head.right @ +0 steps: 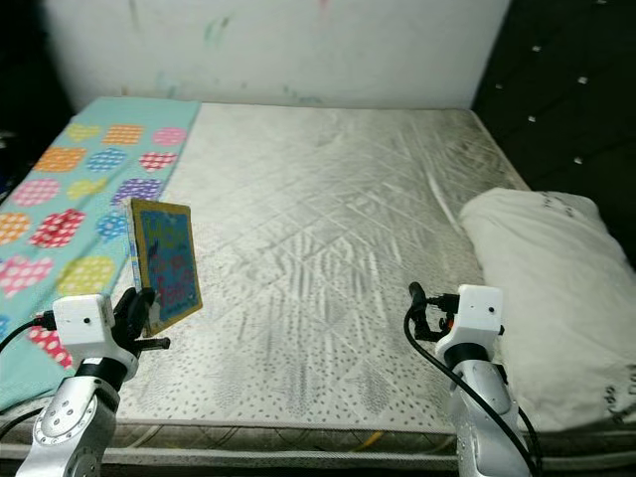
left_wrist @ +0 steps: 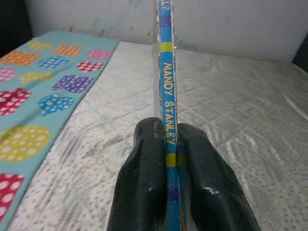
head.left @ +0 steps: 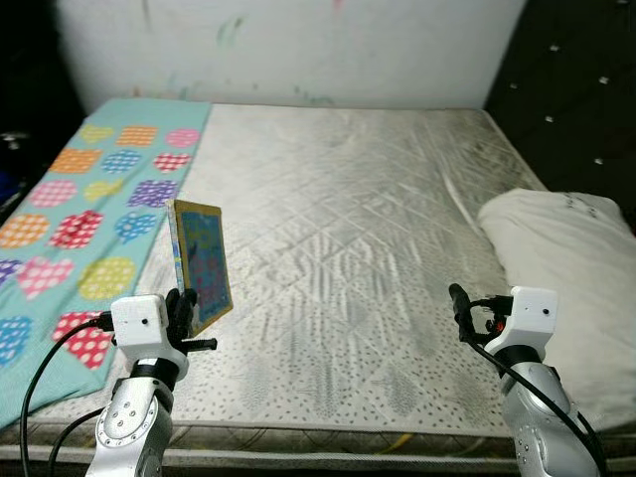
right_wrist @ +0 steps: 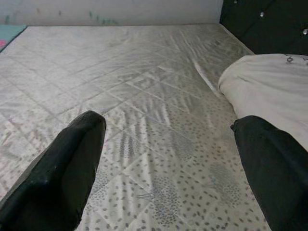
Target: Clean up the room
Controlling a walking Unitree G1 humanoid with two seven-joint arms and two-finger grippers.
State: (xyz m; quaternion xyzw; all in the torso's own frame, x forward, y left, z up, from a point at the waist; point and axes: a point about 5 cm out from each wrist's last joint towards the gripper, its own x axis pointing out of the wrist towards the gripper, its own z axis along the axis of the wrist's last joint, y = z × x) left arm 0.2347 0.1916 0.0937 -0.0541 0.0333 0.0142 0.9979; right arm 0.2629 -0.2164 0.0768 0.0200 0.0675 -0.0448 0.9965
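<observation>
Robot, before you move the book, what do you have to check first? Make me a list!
1. Left hand shut tight on the book: ok, both fingers squeeze its spine.
2. Book lifted off the mattress: ok, it stands upright above the surface.
3. Right hand free to help: ok, open and holding nothing, above the mattress.
4. Pillow out of the way: ok, it lies far off on the robot's right.
5. Blanket not caught on the book: ok, it lies flat along the bed's left side.
6. Place to put the book: cannot tell, no shelf or box is visible.
</observation>
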